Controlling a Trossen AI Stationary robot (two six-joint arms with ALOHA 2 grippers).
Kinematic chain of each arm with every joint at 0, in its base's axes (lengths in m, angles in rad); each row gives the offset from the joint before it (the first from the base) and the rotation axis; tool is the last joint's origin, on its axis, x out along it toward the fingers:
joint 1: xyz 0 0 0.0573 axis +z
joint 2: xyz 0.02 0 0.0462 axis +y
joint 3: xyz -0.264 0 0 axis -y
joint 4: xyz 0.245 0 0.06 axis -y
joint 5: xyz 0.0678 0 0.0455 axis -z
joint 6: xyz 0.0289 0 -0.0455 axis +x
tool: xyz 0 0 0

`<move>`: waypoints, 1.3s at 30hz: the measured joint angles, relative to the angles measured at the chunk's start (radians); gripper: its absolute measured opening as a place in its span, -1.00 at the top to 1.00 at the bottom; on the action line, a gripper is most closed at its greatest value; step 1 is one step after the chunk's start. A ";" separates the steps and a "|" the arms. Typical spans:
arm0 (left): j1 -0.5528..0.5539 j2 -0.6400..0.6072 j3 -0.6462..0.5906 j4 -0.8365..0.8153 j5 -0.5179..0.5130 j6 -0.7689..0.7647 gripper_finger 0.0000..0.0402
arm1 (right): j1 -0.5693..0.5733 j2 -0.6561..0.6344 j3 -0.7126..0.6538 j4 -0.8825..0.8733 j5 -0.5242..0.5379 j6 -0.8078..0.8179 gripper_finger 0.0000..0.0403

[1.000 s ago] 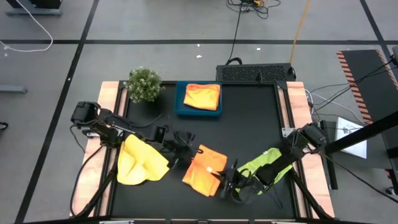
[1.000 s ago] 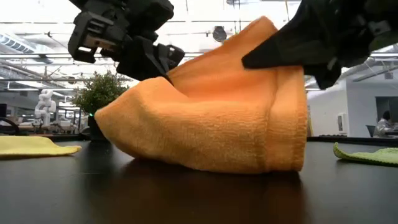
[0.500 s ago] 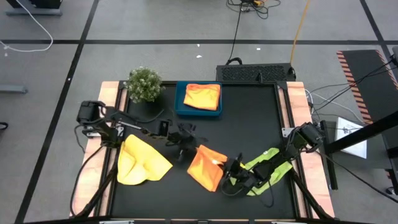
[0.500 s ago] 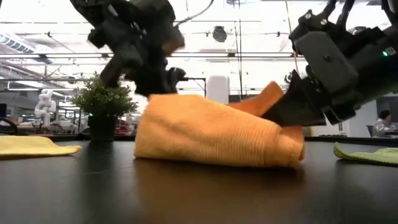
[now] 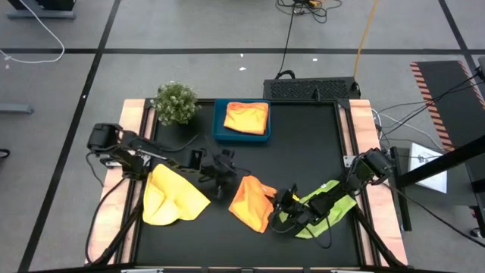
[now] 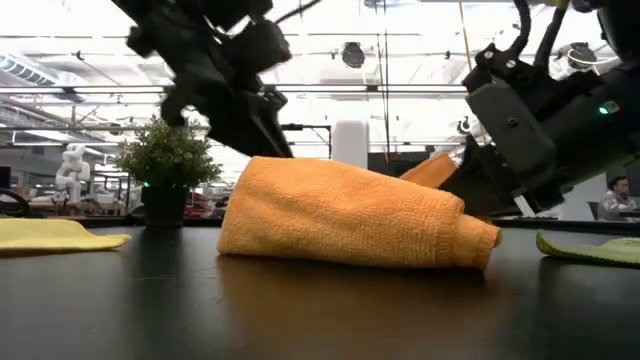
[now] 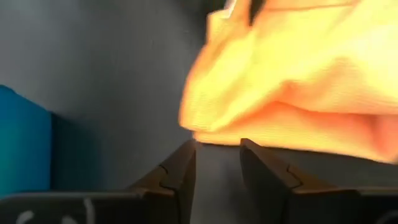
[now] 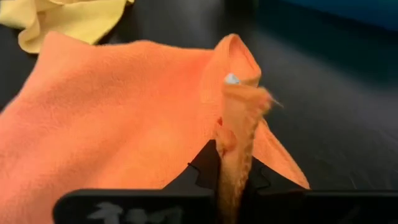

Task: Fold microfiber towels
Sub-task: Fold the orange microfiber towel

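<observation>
An orange microfiber towel (image 5: 252, 202) lies folded over on the black table, also plain in the low view (image 6: 340, 215). My left gripper (image 7: 217, 144) stands open just off the towel's left edge, nothing between its fingers. My right gripper (image 8: 230, 154) is shut on the towel at its right side (image 5: 279, 205). A yellow towel (image 5: 170, 199) lies crumpled at the near left. A lime green towel (image 5: 327, 206) lies under my right arm. Another orange-yellow towel (image 5: 248, 117) lies folded in the blue tray (image 5: 220, 130). My right gripper pinches a raised corner fold of the orange towel (image 8: 236, 124) between its two fingers. The fingers come slanting down from the table's right side. That corner (image 6: 438, 168) stands a little above the rest of the towel, which lies on the table.
A small green plant (image 5: 176, 101) stands at the far left beside the blue tray. Bare black table (image 5: 311, 152) stretches across the far right. Wooden rails (image 5: 362, 129) edge the table on both sides.
The orange towel, held up in a tall arch a second ago, has been folded over and laid down on the table. My right gripper has sunk with its corner. My left gripper has opened and let go of the towel's left edge.
</observation>
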 joint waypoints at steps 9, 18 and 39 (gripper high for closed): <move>-0.197 -0.062 0.000 -0.088 -0.021 -0.100 0.29 | -0.035 -0.008 0.000 0.098 0.003 -0.181 0.43; -0.340 -0.061 -0.001 -0.120 -0.157 -0.151 0.29 | -0.041 -0.173 0.001 -0.023 0.092 -0.307 -0.01; -0.234 -0.026 -0.351 0.510 0.053 -0.309 0.29 | -0.127 -0.082 0.002 0.162 -0.284 -0.467 0.20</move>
